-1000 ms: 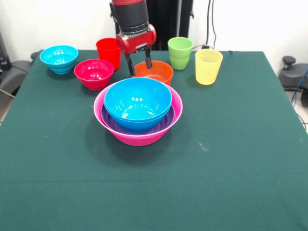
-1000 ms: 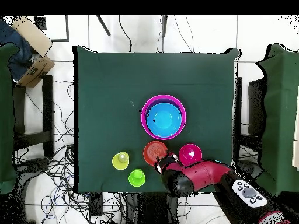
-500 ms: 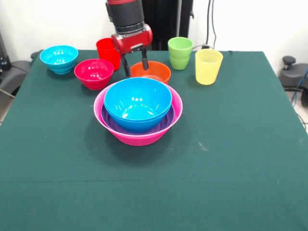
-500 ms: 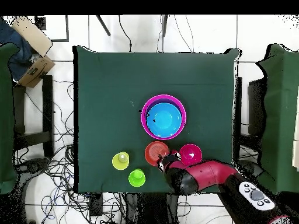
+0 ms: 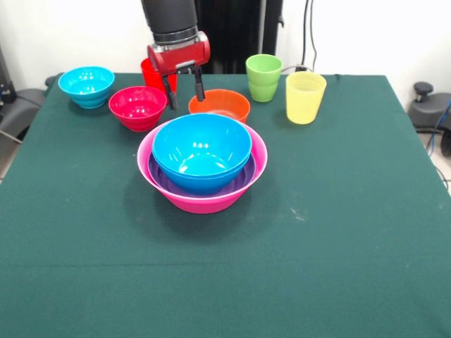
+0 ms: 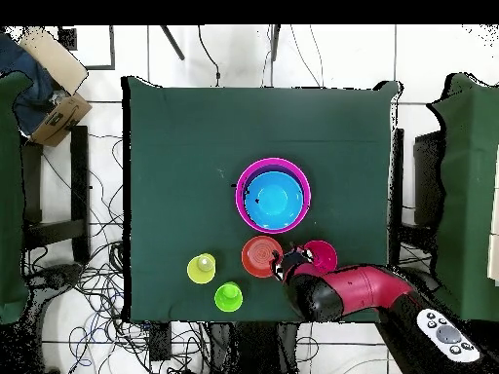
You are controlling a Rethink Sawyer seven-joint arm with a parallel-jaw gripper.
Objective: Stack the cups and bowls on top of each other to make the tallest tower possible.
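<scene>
The gripper (image 5: pixel 183 94) hangs in the air with its two black fingers spread apart and nothing between them. It sits above the gap between the orange bowl (image 5: pixel 220 105) and the magenta-red bowl (image 5: pixel 137 108). Right behind it stands the red cup (image 5: pixel 152 72), partly hidden by the arm. I count three cups: the red one, a green cup (image 5: pixel 263 77) and a yellow cup (image 5: pixel 304 97), the last two standing close side by side. In front of the gripper is the tower (image 5: pixel 203 165): a big pink bowl (image 5: pixel 204 201) at the bottom, a purple bowl (image 5: pixel 158 179) inside it, and a blue bowl (image 5: pixel 201 149) on top. I can only see one blue bowl from here. Three small bowls sit alone on the green table (image 5: pixel 338 232): orange, magenta-red and a cyan bowl (image 5: pixel 86 86) far off to the side. From above, the arm (image 6: pixel 351 292) covers the red cup and the cyan bowl.
</scene>
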